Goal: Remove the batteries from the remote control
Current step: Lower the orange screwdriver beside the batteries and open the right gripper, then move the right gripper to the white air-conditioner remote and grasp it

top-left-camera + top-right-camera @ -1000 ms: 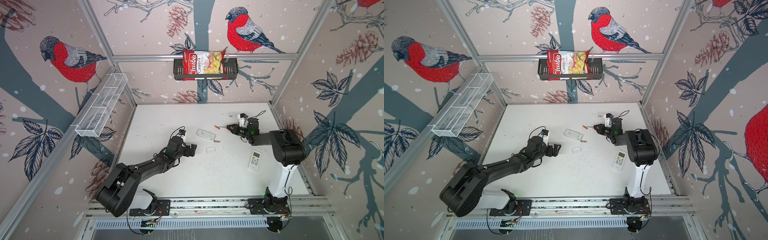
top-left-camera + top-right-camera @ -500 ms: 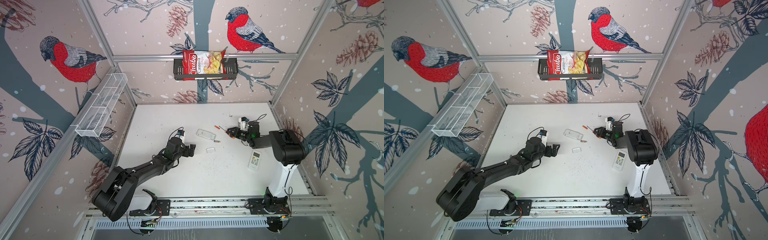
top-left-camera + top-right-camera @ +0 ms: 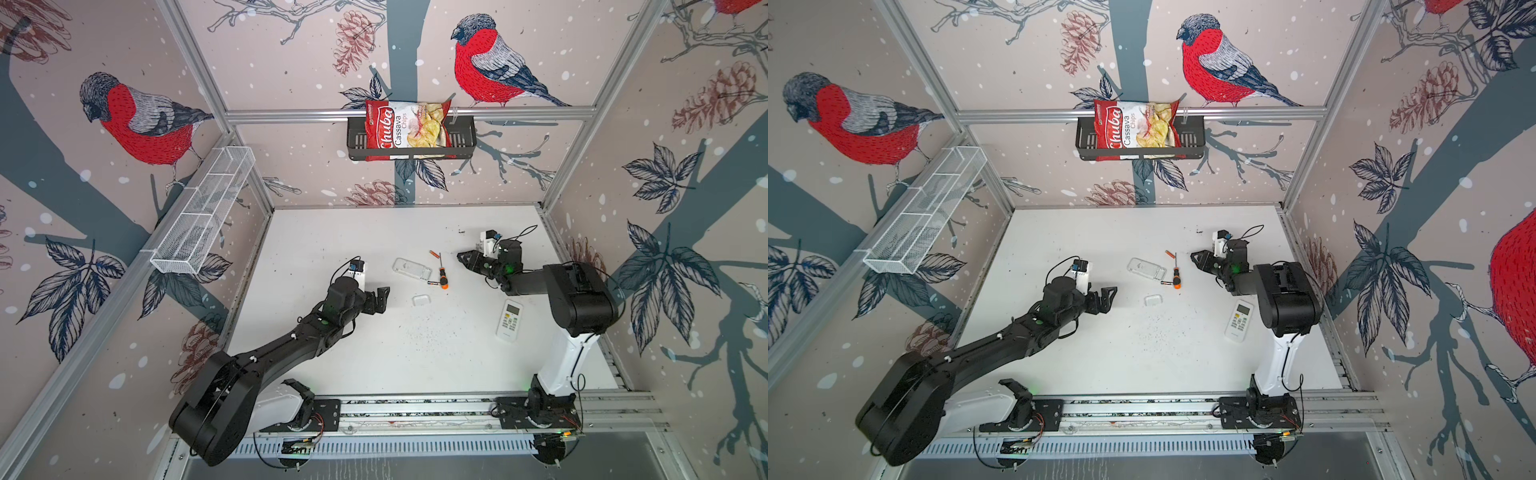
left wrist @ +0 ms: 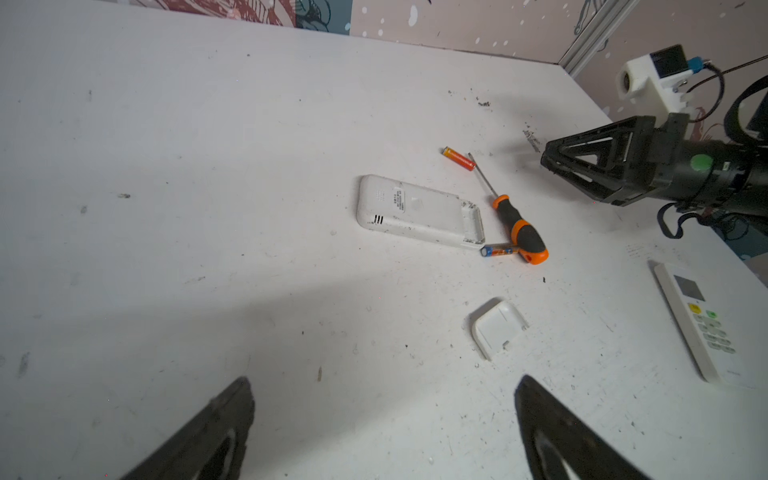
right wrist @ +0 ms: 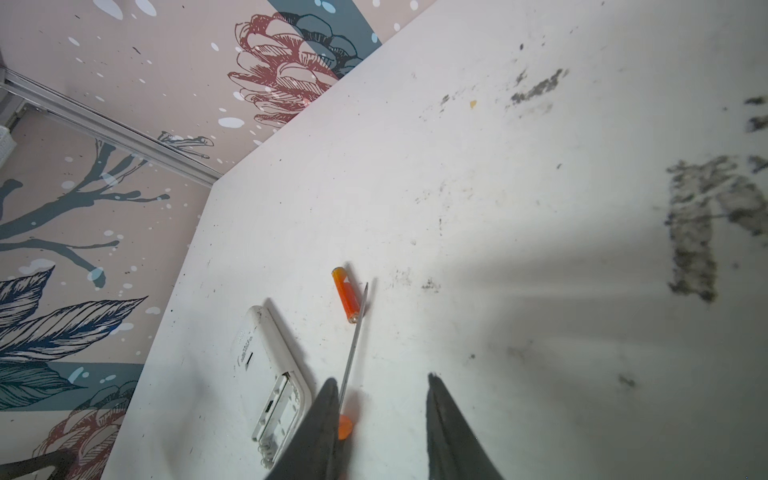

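The white remote control (image 3: 411,268) (image 3: 1146,268) (image 4: 411,210) (image 5: 274,374) lies face down mid-table, its battery bay uncovered and empty in the right wrist view. An orange battery (image 3: 434,254) (image 3: 1169,254) (image 4: 458,158) (image 5: 345,295) lies just beyond it. A dark battery (image 3: 433,283) (image 3: 1167,283) (image 4: 498,250) rests against the screwdriver's handle. My right gripper (image 3: 460,257) (image 3: 1194,257) (image 5: 380,382) hovers right of them, open and empty. My left gripper (image 3: 380,296) (image 3: 1106,296) (image 4: 384,399) stands wide open left of the remote, holding nothing.
An orange-and-black screwdriver (image 3: 442,276) (image 4: 519,228) lies between the remote and my right gripper. The loose white battery cover (image 3: 421,299) (image 4: 496,328) sits nearer the front. A second white remote (image 3: 509,321) (image 4: 702,324) lies face up at the right. Wall baskets hang above.
My right gripper has opened and drawn back to the right, away from the screwdriver, which now lies loose on the table. The left arm has shifted only slightly.
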Controlling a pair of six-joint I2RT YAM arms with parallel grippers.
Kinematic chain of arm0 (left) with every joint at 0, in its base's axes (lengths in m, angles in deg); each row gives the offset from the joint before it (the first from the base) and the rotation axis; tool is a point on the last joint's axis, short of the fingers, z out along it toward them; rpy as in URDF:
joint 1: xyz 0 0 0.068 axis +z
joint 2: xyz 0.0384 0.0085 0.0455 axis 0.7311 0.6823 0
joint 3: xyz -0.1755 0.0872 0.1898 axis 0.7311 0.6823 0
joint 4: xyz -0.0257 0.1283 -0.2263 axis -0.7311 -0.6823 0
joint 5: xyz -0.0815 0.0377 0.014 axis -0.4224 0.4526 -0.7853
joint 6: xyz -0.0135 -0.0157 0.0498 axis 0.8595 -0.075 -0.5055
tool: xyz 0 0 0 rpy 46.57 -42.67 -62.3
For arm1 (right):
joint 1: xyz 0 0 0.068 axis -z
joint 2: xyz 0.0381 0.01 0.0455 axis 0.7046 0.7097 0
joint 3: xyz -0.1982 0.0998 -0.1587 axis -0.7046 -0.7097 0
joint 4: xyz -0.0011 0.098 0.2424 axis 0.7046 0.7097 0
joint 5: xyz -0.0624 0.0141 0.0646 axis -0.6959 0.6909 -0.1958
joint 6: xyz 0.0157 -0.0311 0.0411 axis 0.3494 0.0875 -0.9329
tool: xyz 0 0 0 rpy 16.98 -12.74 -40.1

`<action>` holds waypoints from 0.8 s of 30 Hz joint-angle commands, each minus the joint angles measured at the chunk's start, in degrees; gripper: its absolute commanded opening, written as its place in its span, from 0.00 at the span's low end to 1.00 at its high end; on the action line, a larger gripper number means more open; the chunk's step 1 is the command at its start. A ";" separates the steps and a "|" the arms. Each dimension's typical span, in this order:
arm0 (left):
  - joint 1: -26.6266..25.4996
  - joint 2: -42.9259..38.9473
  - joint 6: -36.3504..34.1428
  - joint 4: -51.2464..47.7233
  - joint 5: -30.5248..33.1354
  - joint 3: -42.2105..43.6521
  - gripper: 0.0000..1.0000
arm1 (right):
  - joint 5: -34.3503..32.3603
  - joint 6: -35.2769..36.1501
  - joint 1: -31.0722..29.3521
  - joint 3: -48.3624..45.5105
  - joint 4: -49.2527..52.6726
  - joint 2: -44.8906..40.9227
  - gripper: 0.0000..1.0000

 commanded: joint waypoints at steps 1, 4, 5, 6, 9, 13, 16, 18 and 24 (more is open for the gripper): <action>-0.02 -2.24 1.75 2.24 3.11 0.35 0.97 | -0.81 1.42 0.05 0.35 1.30 -1.69 0.36; 0.10 -4.25 4.92 7.73 3.76 1.95 0.97 | -1.62 1.62 0.27 -0.92 2.37 -5.59 0.36; 0.10 -4.70 6.58 10.15 3.68 2.65 0.98 | -2.62 1.69 0.39 -1.46 3.52 -7.51 0.37; 0.07 -5.01 8.00 11.60 3.18 3.02 0.98 | -4.03 2.05 0.34 -1.65 5.68 -9.73 0.37; 0.11 -2.72 7.18 18.65 -3.93 3.25 0.97 | -9.73 3.55 0.10 -1.61 14.63 -16.07 0.48; -3.38 4.50 3.86 16.18 -7.34 -3.86 0.97 | -18.19 4.71 0.13 -3.62 25.66 -25.67 0.64; -10.39 10.75 -1.70 8.83 0.43 -11.76 0.96 | -24.67 3.37 0.72 -5.47 33.17 -31.81 0.76; -13.82 15.10 -2.88 3.89 6.15 -16.91 0.96 | -26.95 2.56 0.94 -6.27 37.57 -34.05 0.79; -15.83 20.25 1.00 1.22 10.93 -20.15 0.97 | -31.63 -1.51 -0.18 -13.64 41.81 -41.23 0.84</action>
